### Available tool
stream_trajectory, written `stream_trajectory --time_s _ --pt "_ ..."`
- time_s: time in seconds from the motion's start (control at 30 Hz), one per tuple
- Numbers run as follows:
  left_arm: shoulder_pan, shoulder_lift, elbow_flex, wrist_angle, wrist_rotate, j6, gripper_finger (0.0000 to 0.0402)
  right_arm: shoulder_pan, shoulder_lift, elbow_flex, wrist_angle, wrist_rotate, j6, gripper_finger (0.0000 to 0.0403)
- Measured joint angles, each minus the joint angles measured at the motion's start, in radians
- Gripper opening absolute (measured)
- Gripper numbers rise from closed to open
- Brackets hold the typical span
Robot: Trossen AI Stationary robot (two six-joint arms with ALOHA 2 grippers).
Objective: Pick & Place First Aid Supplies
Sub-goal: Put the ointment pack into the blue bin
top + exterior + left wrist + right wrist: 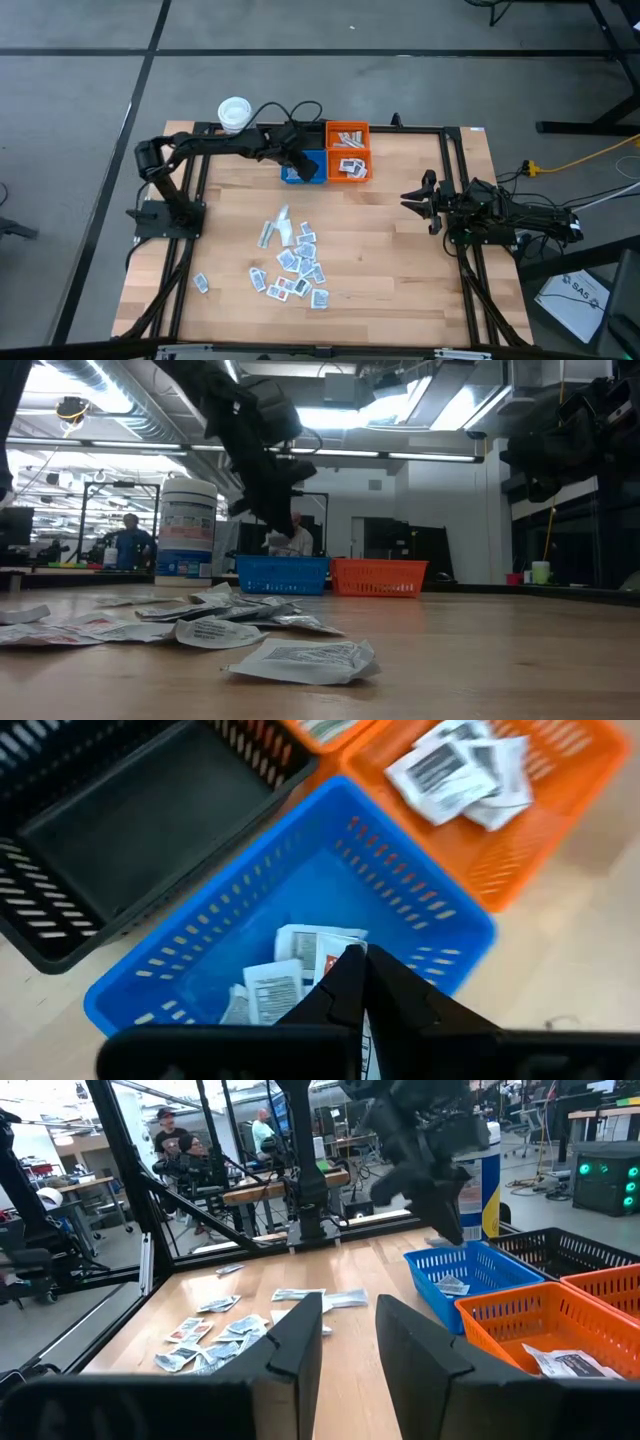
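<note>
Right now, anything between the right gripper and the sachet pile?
Nothing: the high view shows bare wooden table between right gripper and sachet pile.

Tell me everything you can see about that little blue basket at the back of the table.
The small blue plastic basket is rectangular, open on top, with slotted walls and a solid floor. It stands upright near the wooden table's far edge, between a black slotted bin and an orange one, close against both. A few flat white sachets lie inside, one with red print. The left hand, fingers shut, hangs just above its opening; whether it touches anything is unclear.
</note>
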Motion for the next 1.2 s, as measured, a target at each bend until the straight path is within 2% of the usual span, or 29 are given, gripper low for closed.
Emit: stream_trajectory --time_s 0.37,0.57,0.77,0.87,1.2 --pt "0.033 0.024 0.000 0.053 -0.002 0.066 0.0017 0.000 0.000 0.000 0.000 0.000 0.000 0.0100" --pt "0.039 0.024 0.000 0.052 0.047 0.071 0.0072 0.000 0.000 0.000 0.000 0.000 0.000 0.0100" --pt "0.040 0.024 0.000 0.084 0.046 0.086 0.0142 0.000 0.000 0.000 0.000 0.000 0.000 0.0100" --pt "0.039 0.024 0.000 0.121 0.049 0.096 0.0164 0.000 0.000 0.000 0.000 0.000 0.000 0.0100" --pt "0.010 -0.040 0.000 0.129 0.039 0.252 0.0163 0.000 0.000 0.000 0.000 0.000 0.000 0.0100"
